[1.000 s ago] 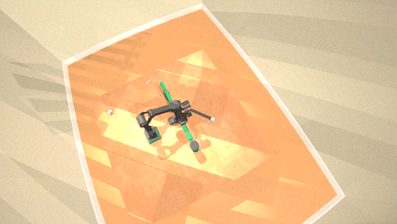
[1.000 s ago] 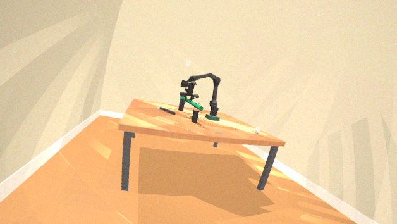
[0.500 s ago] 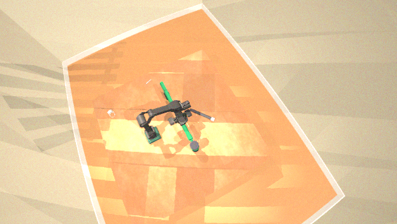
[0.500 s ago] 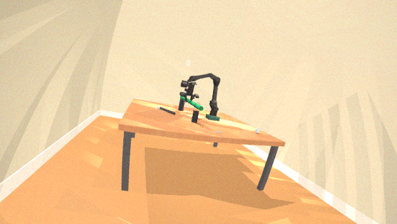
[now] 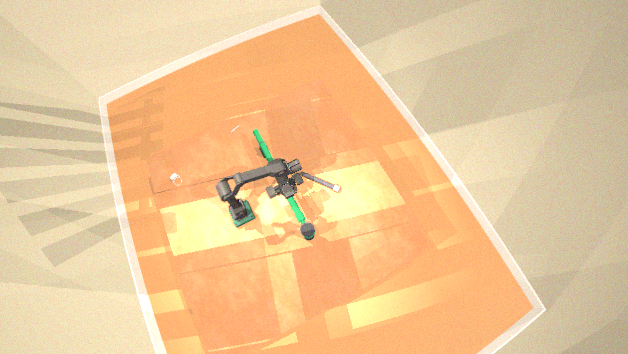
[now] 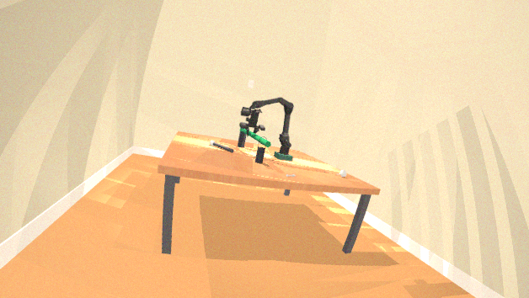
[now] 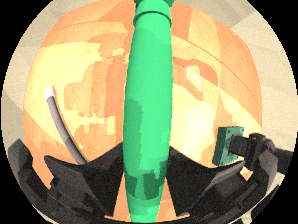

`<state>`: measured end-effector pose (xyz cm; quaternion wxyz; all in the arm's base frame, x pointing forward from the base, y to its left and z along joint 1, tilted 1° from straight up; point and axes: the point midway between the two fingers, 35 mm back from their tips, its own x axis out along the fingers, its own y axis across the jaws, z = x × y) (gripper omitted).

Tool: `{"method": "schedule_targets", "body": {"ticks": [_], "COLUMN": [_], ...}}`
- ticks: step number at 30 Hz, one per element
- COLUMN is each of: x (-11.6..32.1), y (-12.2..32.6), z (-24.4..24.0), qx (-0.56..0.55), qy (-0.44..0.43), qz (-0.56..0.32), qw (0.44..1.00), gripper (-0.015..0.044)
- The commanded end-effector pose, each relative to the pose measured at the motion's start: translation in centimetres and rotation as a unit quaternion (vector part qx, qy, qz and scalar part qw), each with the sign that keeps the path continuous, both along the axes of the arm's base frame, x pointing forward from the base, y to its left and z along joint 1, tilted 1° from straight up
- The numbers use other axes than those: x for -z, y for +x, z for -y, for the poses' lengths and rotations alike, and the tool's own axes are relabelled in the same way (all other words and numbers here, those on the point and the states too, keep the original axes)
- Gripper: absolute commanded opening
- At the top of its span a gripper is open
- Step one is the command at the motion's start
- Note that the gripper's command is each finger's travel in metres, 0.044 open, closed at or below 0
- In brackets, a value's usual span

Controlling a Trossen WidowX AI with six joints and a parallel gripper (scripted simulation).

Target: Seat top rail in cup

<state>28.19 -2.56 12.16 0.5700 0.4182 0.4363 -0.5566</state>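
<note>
The green rail [image 5: 296, 207] [image 6: 259, 139] [image 7: 147, 100] runs slantwise above the table between two dark posts. My gripper [image 5: 287, 187] [image 6: 254, 129] [image 7: 144, 145] is shut on the rail, with one finger on each side of it. The big post [image 5: 307, 230] [image 6: 242, 139] stands at one end of the rail. A green collar [image 7: 152, 17] rings the rail near the top of the wrist view; cup, band and post cap cannot be told apart there. The shorter post [image 6: 260, 155] stands below the rail's other part. How deep the cut end sits cannot be told.
A grey rod [image 5: 320, 181] [image 6: 223, 146] [image 7: 62, 127] with a white tip lies on the table beside the rail. The arm's green base [image 5: 242, 215] [image 6: 283, 156] [image 7: 220, 147] is on the other side. A small white part [image 5: 175, 177] [image 6: 343, 173] and a thin white piece [image 5: 235, 128] [image 6: 291, 175] lie farther off.
</note>
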Motion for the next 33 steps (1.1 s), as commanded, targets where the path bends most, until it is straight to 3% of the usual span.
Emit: {"method": "schedule_targets", "body": {"ticks": [1, 33], "x": [-0.33, -0.08], "y": [-0.07, -0.07], "z": [0.61, 0.70], "qx": [0.001, 0.002], "qy": [-0.008, -0.002], "qz": [0.002, -0.002], "qw": [1.000, 1.000], "gripper": [0.0000, 0.0000]}}
